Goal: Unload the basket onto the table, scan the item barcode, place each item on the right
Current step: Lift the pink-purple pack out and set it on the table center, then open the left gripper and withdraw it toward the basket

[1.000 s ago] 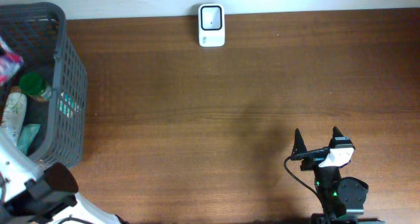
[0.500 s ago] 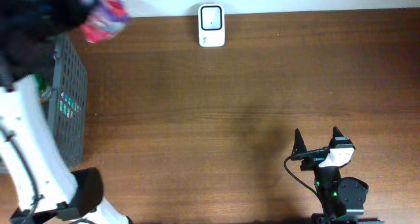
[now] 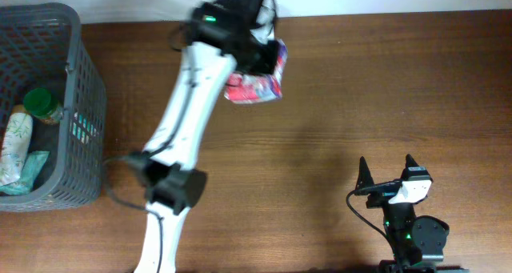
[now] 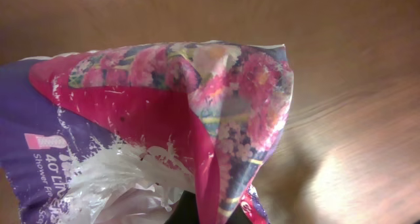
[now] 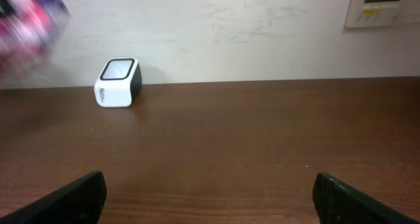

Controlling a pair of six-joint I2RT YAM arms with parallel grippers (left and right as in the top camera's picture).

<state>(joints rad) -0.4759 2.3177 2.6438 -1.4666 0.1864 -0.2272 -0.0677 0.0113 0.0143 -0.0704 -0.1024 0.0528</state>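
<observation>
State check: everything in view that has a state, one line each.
left hand, shut on the floral packet.
right hand, open, empty.
floral packet, held clear of the table, crumpled, blurred.
scanner, upright at the table's back edge, window facing up, nothing touching it.
basket, upright, holding a green-capped bottle and other items.

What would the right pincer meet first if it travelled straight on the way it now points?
Probably only the wall. The open right pincer faces across the table, and the white scanner stands left of that line.
</observation>
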